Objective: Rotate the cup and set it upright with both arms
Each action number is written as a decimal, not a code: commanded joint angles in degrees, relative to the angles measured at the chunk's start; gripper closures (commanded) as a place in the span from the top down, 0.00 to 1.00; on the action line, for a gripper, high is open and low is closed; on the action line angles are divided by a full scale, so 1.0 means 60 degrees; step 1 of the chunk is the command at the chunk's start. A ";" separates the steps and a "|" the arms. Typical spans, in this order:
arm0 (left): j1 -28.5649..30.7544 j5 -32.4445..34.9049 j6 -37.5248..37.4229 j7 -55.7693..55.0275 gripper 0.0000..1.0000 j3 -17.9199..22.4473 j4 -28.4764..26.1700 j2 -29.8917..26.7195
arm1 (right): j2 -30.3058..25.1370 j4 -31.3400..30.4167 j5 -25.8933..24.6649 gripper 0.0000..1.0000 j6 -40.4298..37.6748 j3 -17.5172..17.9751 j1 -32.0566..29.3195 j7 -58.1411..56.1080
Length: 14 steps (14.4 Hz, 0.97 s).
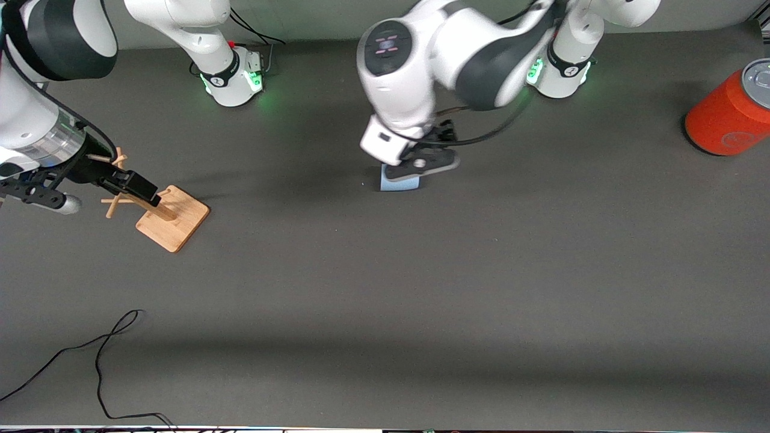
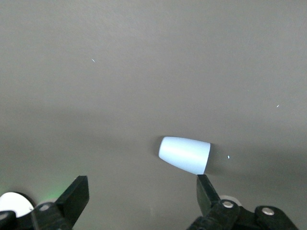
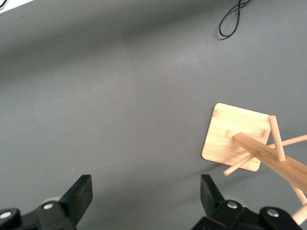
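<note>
Cup, light blue, lay on its side on the dark bench at upper centre of the front view, partly hidden under the left gripper, whose jaws stood open above it. The right gripper, at the frame's left edge, hung with jaws open over the wooden peg rack. An orange can stood at upper right.

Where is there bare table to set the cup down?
Widest bare stretch: nearer the camera than the lying cup and wooden peg rack, bordered by a black cable. Also bare between cup and orange can. Crowded: open left gripper over cup; open right gripper over rack.
</note>
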 commanded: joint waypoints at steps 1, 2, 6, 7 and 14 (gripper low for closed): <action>-0.0795 0.0498 0.0293 -0.0810 1.00 0.0193 0.0722 0.1107 | -0.0302 -0.0336 0.0240 1.00 0.0140 -0.0754 0.0138 -0.1030; -0.0985 0.0645 0.0527 -0.1074 1.00 0.0193 0.0751 0.1429 | -0.0287 -0.0307 0.0254 1.00 0.0125 -0.0784 0.0182 -0.1295; -0.1820 0.1319 0.0676 -0.1690 1.00 0.0207 0.0766 0.2426 | -0.0287 -0.0088 0.0255 1.00 -0.0384 -0.0784 0.0197 -0.1312; -0.1967 0.1523 0.0662 -0.1836 1.00 0.0208 0.0737 0.2617 | -0.0287 -0.0072 0.0298 1.00 -0.0518 -0.0814 0.0197 -0.1327; -0.2232 0.2387 0.0691 -0.2465 1.00 0.0222 0.0736 0.3643 | 0.0297 0.1141 -0.0009 1.00 -0.1189 -0.0755 0.0490 -0.2322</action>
